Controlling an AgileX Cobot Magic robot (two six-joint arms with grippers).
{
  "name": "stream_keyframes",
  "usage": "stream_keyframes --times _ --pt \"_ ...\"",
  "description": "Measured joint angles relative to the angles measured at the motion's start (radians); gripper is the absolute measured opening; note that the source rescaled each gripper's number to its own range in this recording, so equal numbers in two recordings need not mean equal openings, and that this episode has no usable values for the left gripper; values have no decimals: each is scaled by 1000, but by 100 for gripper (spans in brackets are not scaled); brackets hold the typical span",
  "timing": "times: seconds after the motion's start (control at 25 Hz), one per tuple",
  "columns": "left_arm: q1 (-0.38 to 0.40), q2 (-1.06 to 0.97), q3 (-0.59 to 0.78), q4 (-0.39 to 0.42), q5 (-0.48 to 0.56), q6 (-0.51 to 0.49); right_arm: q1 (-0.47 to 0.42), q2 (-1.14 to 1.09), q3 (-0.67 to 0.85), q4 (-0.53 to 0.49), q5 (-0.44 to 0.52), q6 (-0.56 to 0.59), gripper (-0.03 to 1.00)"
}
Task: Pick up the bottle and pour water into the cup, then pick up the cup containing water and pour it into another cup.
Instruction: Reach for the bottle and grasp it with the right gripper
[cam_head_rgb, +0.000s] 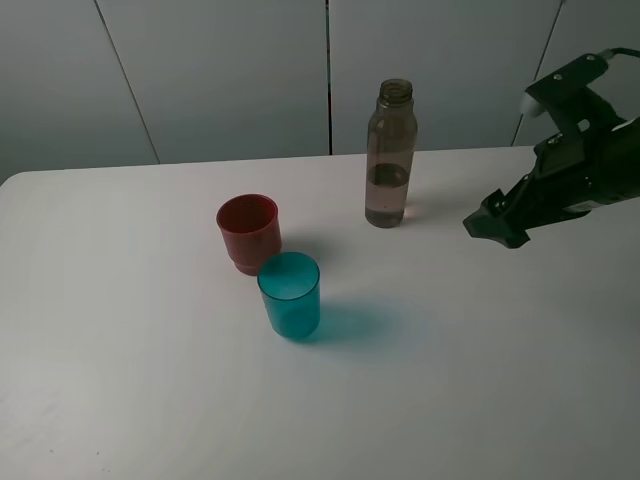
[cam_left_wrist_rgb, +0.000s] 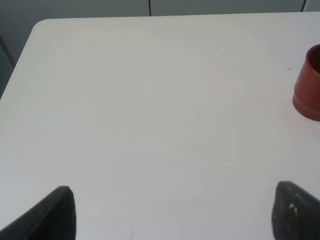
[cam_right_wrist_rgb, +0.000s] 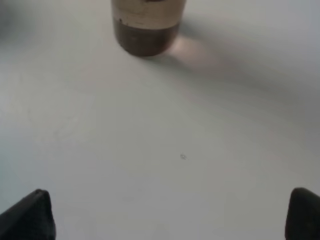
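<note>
The smoky grey-brown bottle (cam_head_rgb: 390, 155) stands upright at the back of the white table (cam_head_rgb: 120, 330), with some water in its lower part. The red cup (cam_head_rgb: 248, 232) stands left of it, and the teal cup (cam_head_rgb: 290, 294) stands just in front of the red one, close beside it. My right gripper (cam_head_rgb: 495, 225) is open and empty, to the right of the bottle and apart from it; the right wrist view shows the bottle's base (cam_right_wrist_rgb: 146, 30) ahead of the fingertips (cam_right_wrist_rgb: 35, 215). My left gripper (cam_left_wrist_rgb: 175, 212) is open over bare table, with the red cup (cam_left_wrist_rgb: 310, 85) at that view's edge.
The table's back edge meets a grey panelled wall (cam_head_rgb: 220, 70). The table's rounded left corner (cam_left_wrist_rgb: 40, 25) shows in the left wrist view. The left arm is out of the exterior high view.
</note>
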Motion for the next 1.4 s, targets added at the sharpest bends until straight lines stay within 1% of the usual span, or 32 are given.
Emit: stream_keyframes --times 0.04,0.16,0.2,0.24,0.32,0.48,0.52,0.56,0.64,0.72,0.8,0.88,0.96,1.04,1.16,1.28,1.4 --pt "0 0 0 0 0 0 0 2 0 -88 -19 89 100" --pt "0 0 0 0 0 0 0 2 2 -371 -79 468 100" --pt "0 0 0 0 0 0 2 5 4 -442 -96 540 100" --pt "0 0 0 0 0 0 6 10 11 -481 -111 589 100" --pt "0 0 0 0 0 0 25 29 24 -489 -126 602 100" --pt "0 0 0 0 0 0 63 85 34 -451 -177 574 100" --pt "0 0 0 0 0 0 65 98 36 -455 -195 578 100" --pt "0 0 0 0 0 0 65 111 40 -473 -215 608 100" --pt "0 0 0 0 0 0 68 135 43 -567 -259 737 100" --pt "0 0 0 0 0 0 68 153 43 -672 -318 910 100" --pt "0 0 0 0 0 0 68 161 43 -775 -368 1037 100" --pt "0 0 0 0 0 0 70 168 56 -849 -431 1127 100" --pt "0 0 0 0 0 0 70 176 81 -892 -512 1181 100" --pt "0 0 0 0 0 0 70 197 112 -909 -621 1209 100" --pt "0 0 0 0 0 0 70 241 139 -927 -791 1230 100" --pt "0 0 0 0 0 0 70 312 140 -930 -929 1234 100" --pt "0 0 0 0 0 0 70 392 140 -934 -1038 1234 100"
